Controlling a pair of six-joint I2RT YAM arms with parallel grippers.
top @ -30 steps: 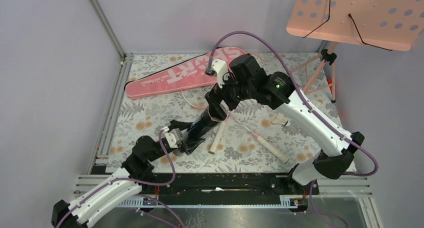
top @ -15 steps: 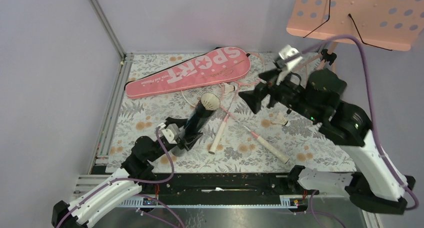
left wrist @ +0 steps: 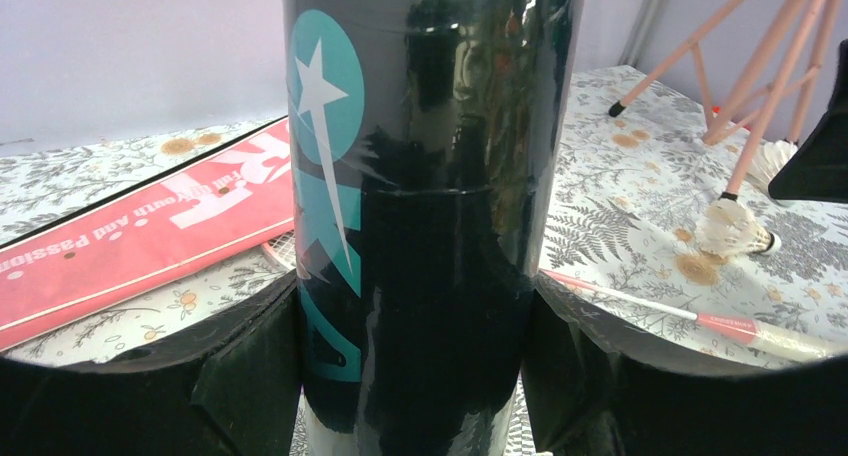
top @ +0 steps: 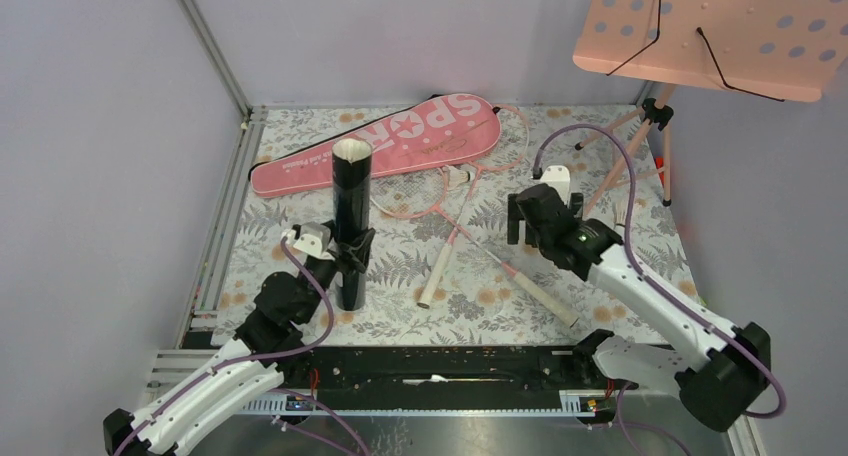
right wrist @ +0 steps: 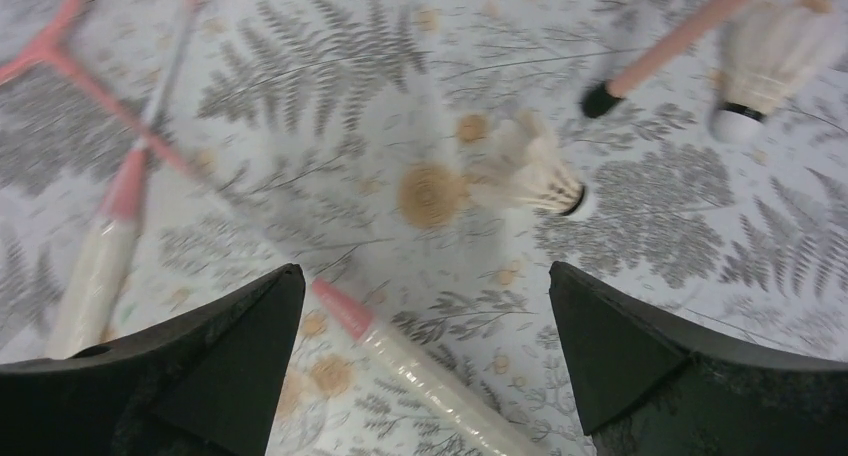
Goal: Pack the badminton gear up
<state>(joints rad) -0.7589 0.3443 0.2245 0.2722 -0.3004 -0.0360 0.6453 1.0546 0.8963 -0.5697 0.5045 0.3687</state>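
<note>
While left claw (top: 350, 259) clamps the upright black tube (top: 351, 201), right claw (right wrist: 422, 276) gapes wide, shuttlecock (right wrist: 525, 176) at 1 o'clock: off-centre pinch may flick it away.

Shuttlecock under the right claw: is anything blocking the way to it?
Nothing visible does. The open right gripper hangs above the shuttlecock with only patterned cloth between; a racket handle lies clear of it.

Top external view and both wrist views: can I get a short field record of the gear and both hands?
black tube: held upright above the table, open end up
left hand: closed on the black tube
right hand: open, empty, low over the table near a shuttlecock
rackets: two, crossed, lying outside the bag
racket bag: flat at the far edge
</note>
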